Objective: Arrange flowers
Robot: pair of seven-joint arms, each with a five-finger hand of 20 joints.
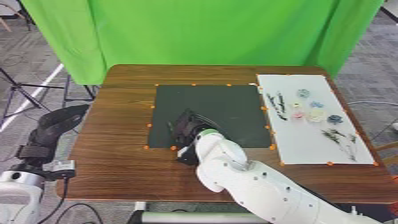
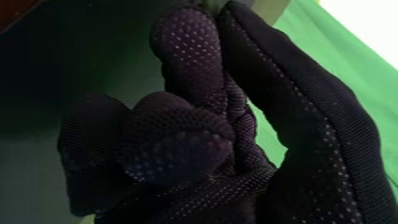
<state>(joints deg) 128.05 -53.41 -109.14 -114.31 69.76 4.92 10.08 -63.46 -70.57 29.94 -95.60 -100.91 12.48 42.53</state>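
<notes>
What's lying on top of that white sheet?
On the white sheet lie small flower heads in pink, cream and blue, some dark, thin pieces and leafy sprigs. Whatever is directly beneath them is covered.

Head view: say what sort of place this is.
Likely a robotics lab or studio: a green curtain hangs behind the wooden table, tripod legs stand at the left, and gray carpet covers the floor.

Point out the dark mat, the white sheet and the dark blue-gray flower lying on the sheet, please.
Dark mat point(image 1: 240, 102): head view, on its bare upper right part.
White sheet point(image 1: 300, 147): head view, on its bare lower left part.
Dark blue-gray flower point(image 1: 335, 119): head view, on its bloom.
</notes>
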